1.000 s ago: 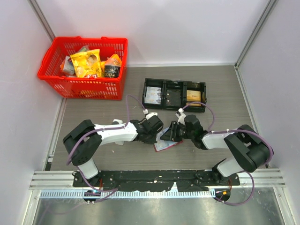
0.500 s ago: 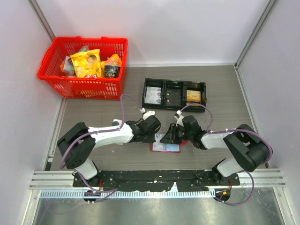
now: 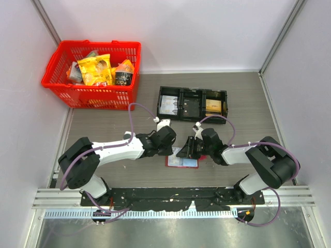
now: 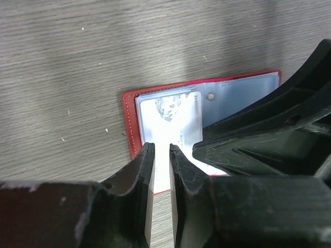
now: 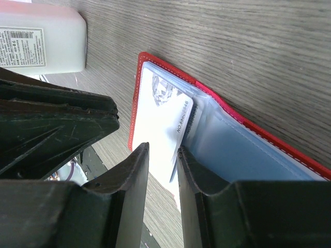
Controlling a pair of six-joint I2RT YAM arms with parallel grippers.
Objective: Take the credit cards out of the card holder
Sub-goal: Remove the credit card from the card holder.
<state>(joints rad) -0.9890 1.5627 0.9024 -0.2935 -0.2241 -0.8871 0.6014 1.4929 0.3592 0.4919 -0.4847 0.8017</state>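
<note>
Overhead, grey woodgrain table, white walls, open card holder, red basket

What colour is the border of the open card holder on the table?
The card holder has a red border, clearest in the right wrist view.

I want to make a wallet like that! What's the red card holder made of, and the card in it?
The card holder looks like red leather or imitation leather: matte, pale stitching along its edge. Its sleeve seems soft clear plastic, bluish, glossy. The card looks like stiff, smooth whitish plastic, possibly coated paper.
</note>
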